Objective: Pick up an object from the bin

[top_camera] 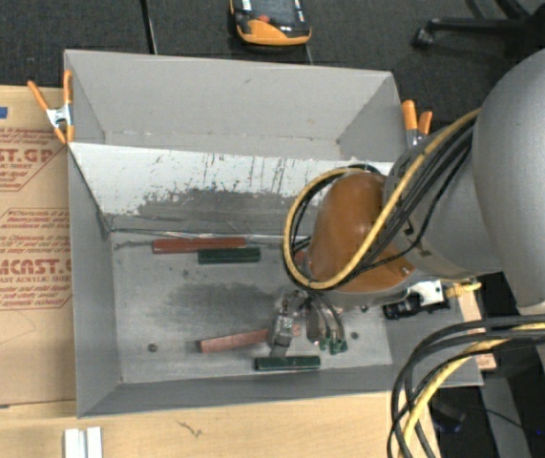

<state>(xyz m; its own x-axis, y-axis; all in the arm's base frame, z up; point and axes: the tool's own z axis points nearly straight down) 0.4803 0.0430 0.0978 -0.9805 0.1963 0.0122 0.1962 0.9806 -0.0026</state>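
Note:
My gripper (303, 326) is low over the front right part of the bin floor, under the orange cover. A reddish-brown stick (231, 342) lies just to its left, with its right end touching or next to the gripper. A dark green stick (286, 363) lies right in front of the gripper, near the bin's front wall. A small green piece (336, 347) shows at the gripper's right side. I see nothing held.
Two more sticks lie side by side at the back of the floor, a reddish-brown one (184, 246) and a dark green one (227, 254). The arm and its cables cover the bin's right side. Bare floor lies at the middle left.

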